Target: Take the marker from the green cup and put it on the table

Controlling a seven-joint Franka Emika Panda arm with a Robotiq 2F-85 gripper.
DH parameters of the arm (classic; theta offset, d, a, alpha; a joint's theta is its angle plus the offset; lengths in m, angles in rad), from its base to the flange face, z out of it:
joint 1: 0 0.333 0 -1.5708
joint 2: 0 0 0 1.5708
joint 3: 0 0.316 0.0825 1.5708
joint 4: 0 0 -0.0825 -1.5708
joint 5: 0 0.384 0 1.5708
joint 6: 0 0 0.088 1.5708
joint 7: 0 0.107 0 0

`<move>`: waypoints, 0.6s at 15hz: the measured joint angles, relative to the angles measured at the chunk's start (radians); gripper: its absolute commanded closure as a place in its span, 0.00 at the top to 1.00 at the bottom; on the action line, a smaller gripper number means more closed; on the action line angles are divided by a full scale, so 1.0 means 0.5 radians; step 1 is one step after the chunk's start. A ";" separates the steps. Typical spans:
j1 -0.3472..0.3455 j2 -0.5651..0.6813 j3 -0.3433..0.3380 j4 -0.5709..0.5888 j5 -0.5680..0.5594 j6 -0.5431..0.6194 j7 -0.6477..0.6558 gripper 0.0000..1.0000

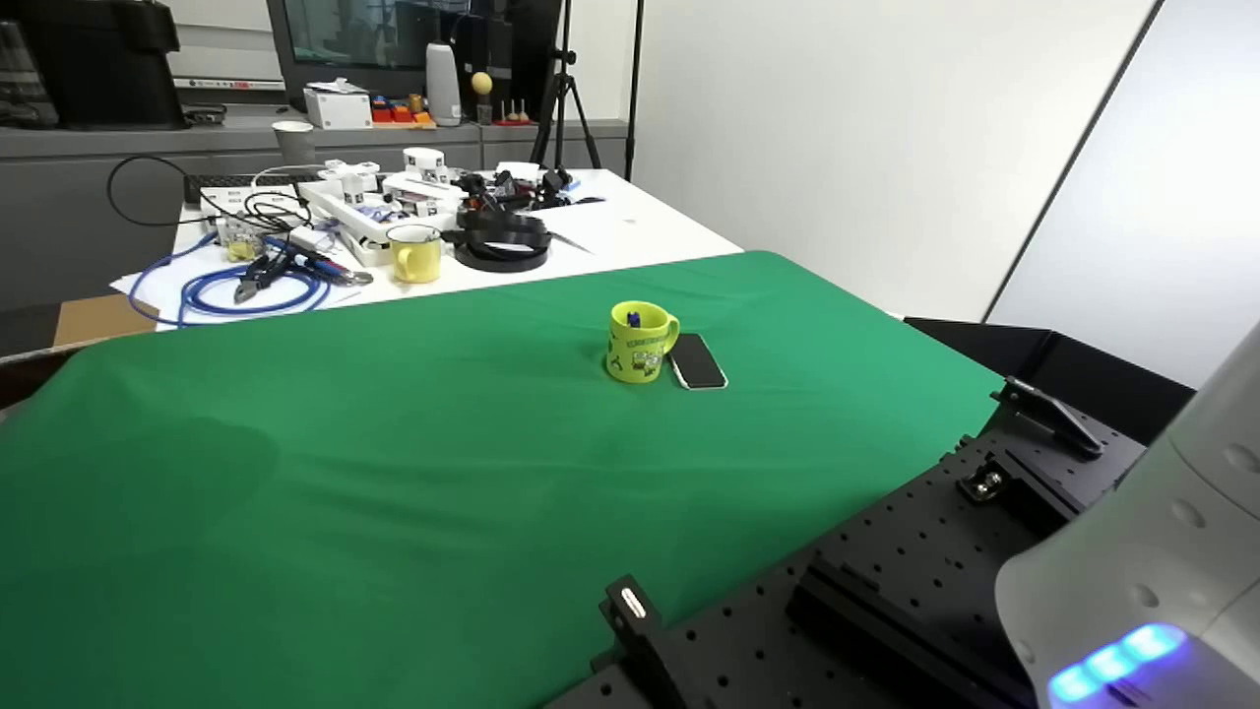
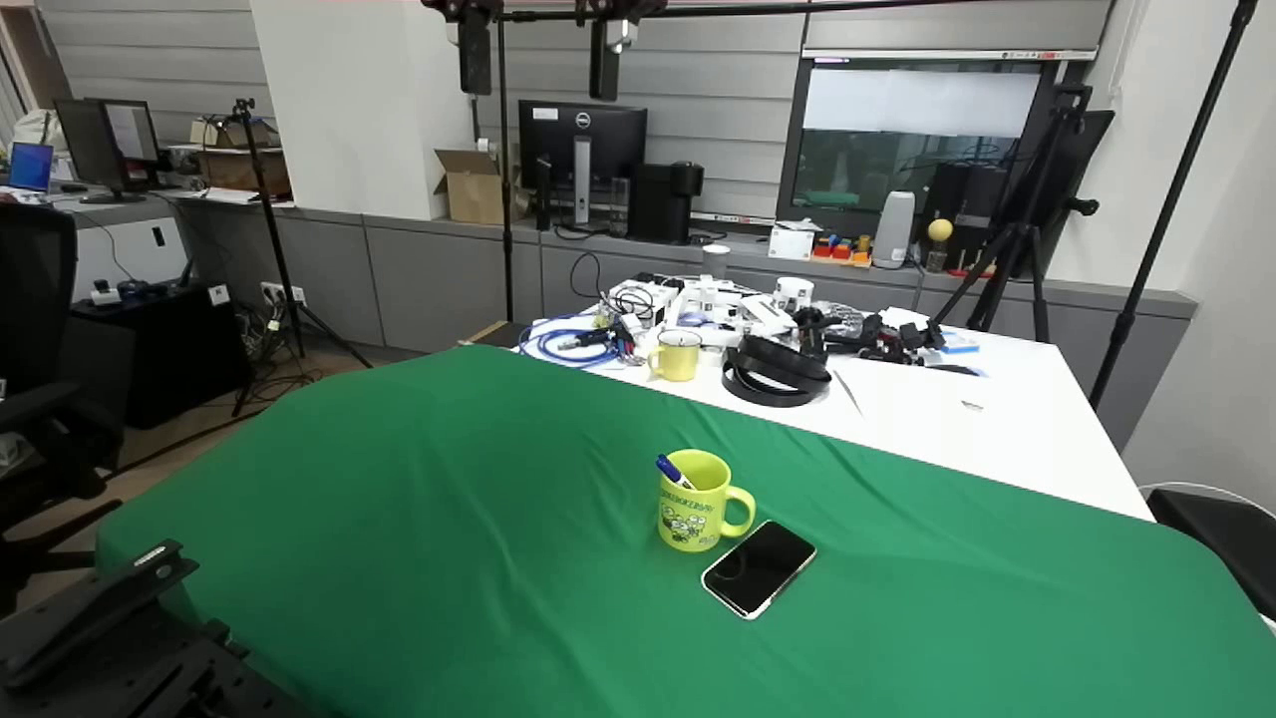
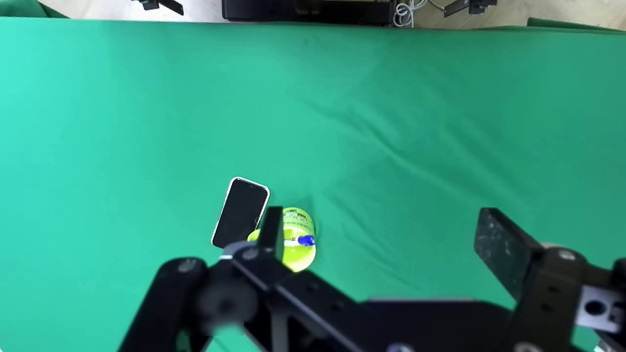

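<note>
The lime-green cup [image 1: 635, 356] stands upright on the table [image 1: 413, 443] under green cloth. It also shows in an exterior view [image 2: 690, 524] and, partly hidden behind a finger, in the wrist view [image 3: 298, 222]. The marker [image 2: 675, 472], with a blue end up, leans inside the cup against its rim. It shows in the wrist view [image 3: 304, 240] too. My gripper [image 3: 381, 210] is wide open with nothing between its fingers. In an exterior view the gripper [image 2: 539, 85] hangs high above the table. In the wrist view the cup lies behind the left finger.
A black phone with a white edge [image 2: 761, 568] lies flat beside the cup's handle. A white table [image 2: 957, 429] behind holds a yellow mug [image 2: 676, 356], black rings [image 2: 773, 371], cables and tools. A black perforated base plate [image 1: 886, 591] borders the cloth.
</note>
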State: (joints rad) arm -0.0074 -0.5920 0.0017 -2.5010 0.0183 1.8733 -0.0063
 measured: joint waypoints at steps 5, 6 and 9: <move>0.000 0.000 0.000 0.000 0.000 0.000 0.000 1.00; 0.000 0.000 0.000 0.000 0.000 0.000 0.000 1.00; 0.000 0.028 0.000 0.000 0.000 0.011 0.006 1.00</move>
State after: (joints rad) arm -0.0074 -0.5780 0.0017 -2.5010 0.0183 1.8788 -0.0032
